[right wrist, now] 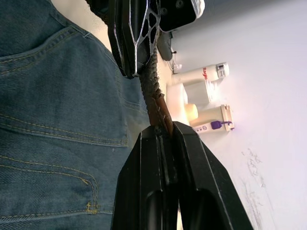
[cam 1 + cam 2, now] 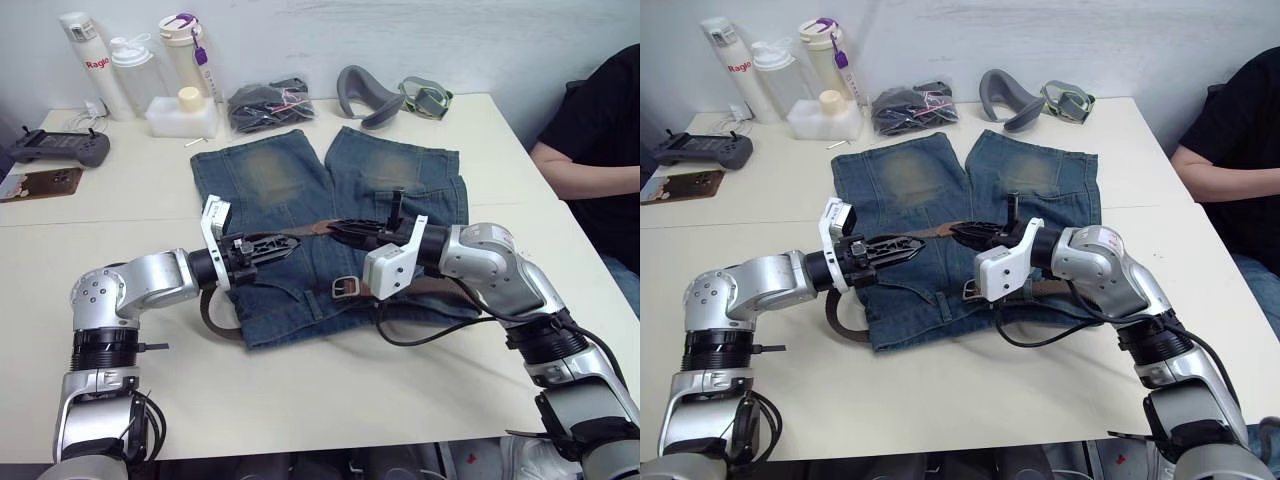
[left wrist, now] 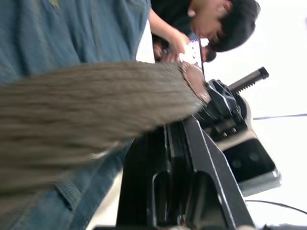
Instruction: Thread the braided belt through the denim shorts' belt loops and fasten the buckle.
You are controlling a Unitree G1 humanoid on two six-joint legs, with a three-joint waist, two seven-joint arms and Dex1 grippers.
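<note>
Brown braided belt (image 2: 312,228) between left pincer (image 2: 292,243) and right pincer (image 2: 340,234), tip-to-tip.

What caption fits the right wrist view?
Right gripper pinching the braided belt tip, left gripper closed on nothing beside it above the denim shorts.

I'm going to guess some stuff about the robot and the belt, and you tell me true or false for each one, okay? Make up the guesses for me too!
1. Both tools are pinching the braided belt. False: only the right tool grips it, the left tool is closed on nothing, tips nearly meeting.
2. The buckle is fastened. False: it lies open on the denim shorts, with the belt's tip held up by the right tool.
3. The shorts are folded in a pile. False: they are spread flat on the table.
4. Bottles stand at the table's far edge. True.
5. A person's arm rests by the table on the robot's right. True.
</note>
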